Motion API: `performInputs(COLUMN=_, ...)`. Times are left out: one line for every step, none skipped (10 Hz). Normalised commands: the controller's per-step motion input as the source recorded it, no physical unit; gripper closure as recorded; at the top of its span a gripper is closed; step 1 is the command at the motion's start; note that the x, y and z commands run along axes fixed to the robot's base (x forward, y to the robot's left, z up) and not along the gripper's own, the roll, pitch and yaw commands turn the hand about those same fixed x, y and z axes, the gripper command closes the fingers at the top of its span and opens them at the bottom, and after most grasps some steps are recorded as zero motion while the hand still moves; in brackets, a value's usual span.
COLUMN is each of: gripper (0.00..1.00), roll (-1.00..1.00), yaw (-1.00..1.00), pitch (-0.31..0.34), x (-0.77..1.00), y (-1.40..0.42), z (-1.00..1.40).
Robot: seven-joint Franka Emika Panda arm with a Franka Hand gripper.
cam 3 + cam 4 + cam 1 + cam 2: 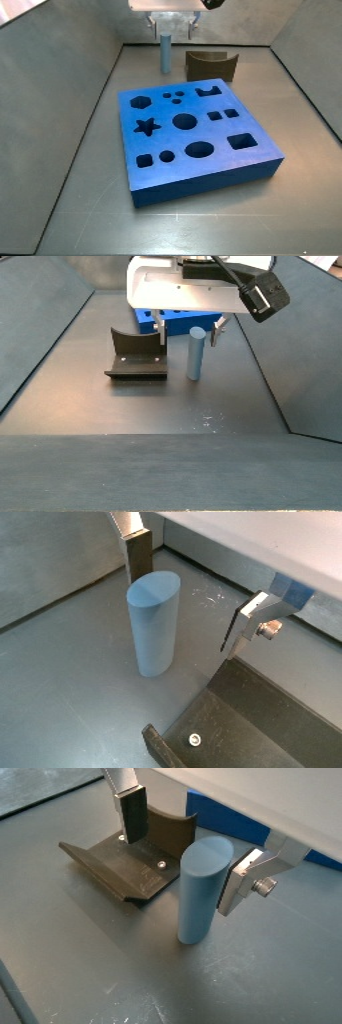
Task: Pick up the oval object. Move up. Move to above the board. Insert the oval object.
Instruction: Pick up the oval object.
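The oval object [152, 622] stands upright on the grey floor [80, 702], long axis vertical, oval top face up, between the spread fingers [138, 550] of the tool [187, 592]. The plates are apart, with a gap on one side of the peg in each wrist view, so nothing is clamped. In a wrist view the fixture [134, 856] sits just beside the peg [201, 890], not touching it. A side view shows the board [195, 134] well apart from the peg [166, 48], lying flat nearer the camera with its cut-outs up, the fixture [211, 66] between the board's far edge and the back wall. Open floor runs around the peg's base; the tray walls slope up on both sides. The remaining side view shows the peg [197, 353] under the tool [189, 328], with the board mostly hidden behind the arm.
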Motion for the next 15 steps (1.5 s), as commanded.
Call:
performInputs(gripper=0.0, roll=0.02, yaw=-0.2, pitch=-0.157, x=-0.4, y=-0.15, z=-0.56)
performInputs(gripper=0.0, roll=-0.02, yaw=-0.15, pitch=-0.111, x=-0.25, y=-0.04, z=-0.18)
performInputs(gripper=1.0, roll=0.0, yaw=0.0, pitch=0.0, x=0.0, y=0.0, z=0.0)
performInputs(gripper=1.0, roll=0.0, yaw=0.0, pitch=0.0, x=0.0, y=0.0, z=0.0)
performInputs(gripper=1.0, roll=0.0, yaw=0.0, pitch=0.0, x=0.0, y=0.0, z=0.0)
performInputs(gripper=1.0, roll=0.0, yaw=0.0, pitch=0.0, x=0.0, y=0.0, z=0.0)
performInputs(gripper=1.0, roll=0.0, yaw=0.0, pitch=0.0, x=0.0, y=0.0, z=0.0)
performInputs(gripper=1.0, roll=0.0, yaw=0.0, pitch=0.0, x=0.0, y=0.0, z=0.0)
performInputs(gripper=1.0, roll=0.0, yaw=0.0, pitch=0.0, x=0.0, y=0.0, z=0.0)
performInputs(gripper=1.0, roll=0.0, yaw=0.0, pitch=0.0, x=0.0, y=0.0, z=0.0)
performInputs(gripper=1.0, roll=0.0, yaw=0.0, pitch=0.0, x=0.0, y=0.0, z=0.0)
performInputs(gripper=1.0, roll=0.0, yaw=0.0, pitch=0.0, x=0.0, y=0.0, z=0.0)
performInputs(gripper=1.0, roll=0.0, yaw=0.0, pitch=0.0, x=0.0, y=0.0, z=0.0)
performInputs(gripper=1.0, roll=0.0, yaw=0.0, pitch=0.0, x=0.0, y=0.0, z=0.0)
performInputs(gripper=1.0, roll=0.0, yaw=0.0, pitch=0.0, x=0.0, y=0.0, z=0.0)
